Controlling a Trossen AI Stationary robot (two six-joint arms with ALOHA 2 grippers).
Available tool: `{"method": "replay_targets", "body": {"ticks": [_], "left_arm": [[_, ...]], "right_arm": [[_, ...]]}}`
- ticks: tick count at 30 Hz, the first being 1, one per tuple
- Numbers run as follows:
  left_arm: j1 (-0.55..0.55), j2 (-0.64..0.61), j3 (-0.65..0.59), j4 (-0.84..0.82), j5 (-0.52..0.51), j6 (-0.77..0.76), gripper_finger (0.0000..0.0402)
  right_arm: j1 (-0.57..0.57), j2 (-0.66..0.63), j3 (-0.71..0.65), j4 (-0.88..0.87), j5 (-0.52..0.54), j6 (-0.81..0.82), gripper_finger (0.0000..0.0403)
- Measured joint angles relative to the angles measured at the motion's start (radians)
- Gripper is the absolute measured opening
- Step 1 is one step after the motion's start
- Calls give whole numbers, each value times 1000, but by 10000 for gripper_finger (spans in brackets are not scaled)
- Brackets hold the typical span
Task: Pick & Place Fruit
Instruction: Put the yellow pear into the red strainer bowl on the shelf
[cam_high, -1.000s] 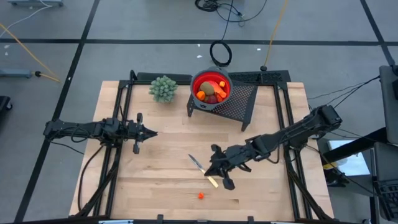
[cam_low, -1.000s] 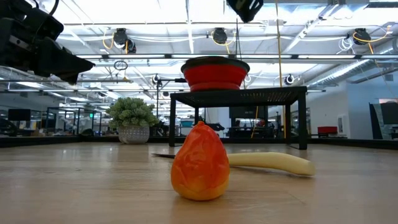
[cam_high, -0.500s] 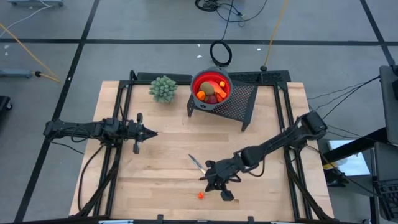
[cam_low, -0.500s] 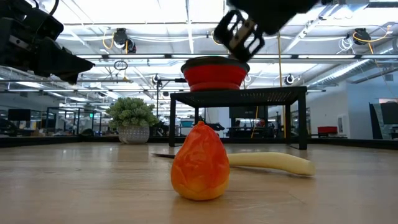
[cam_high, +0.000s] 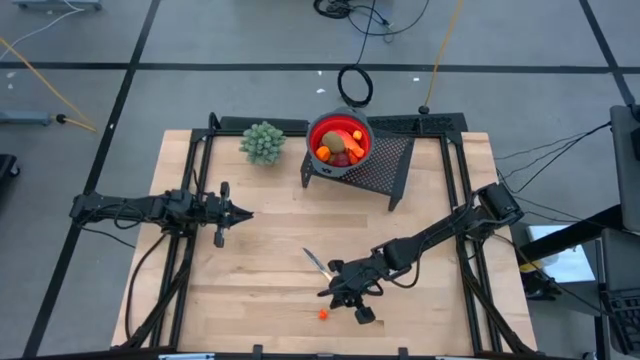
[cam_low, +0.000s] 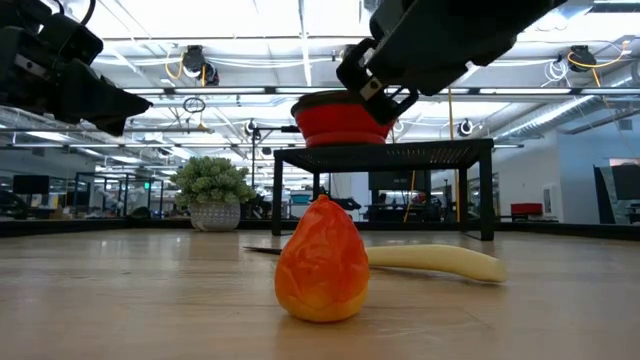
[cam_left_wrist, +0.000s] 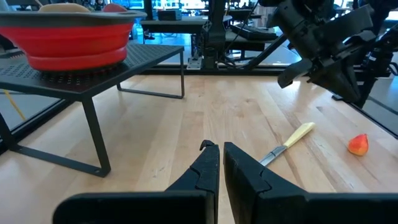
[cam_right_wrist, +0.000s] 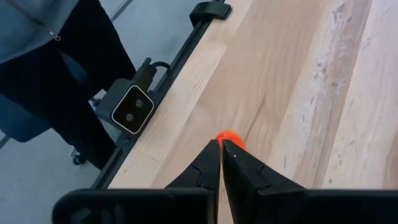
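Orange-red, the small toy fruit (cam_high: 323, 314) stands alone on the wooden table (cam_high: 260, 300) near its front edge, just beside the pale-handled knife (cam_high: 328, 276). The right end effector (cam_high: 334, 292) hangs above it, fingers pressed together. More fruit fills the red bowl (cam_high: 339, 141) on the black rack (cam_high: 385, 165). The left end effector (cam_high: 243, 212) waits well apart, fingers pressed together.
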Motion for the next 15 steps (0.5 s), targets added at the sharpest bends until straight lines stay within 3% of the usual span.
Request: {"method": "replay_targets", "body": {"ticks": [15], "left_arm": [[0, 0, 0, 0, 0, -23, 26]], "right_arm": [[3, 53, 116, -155, -1, 3, 23]]}}
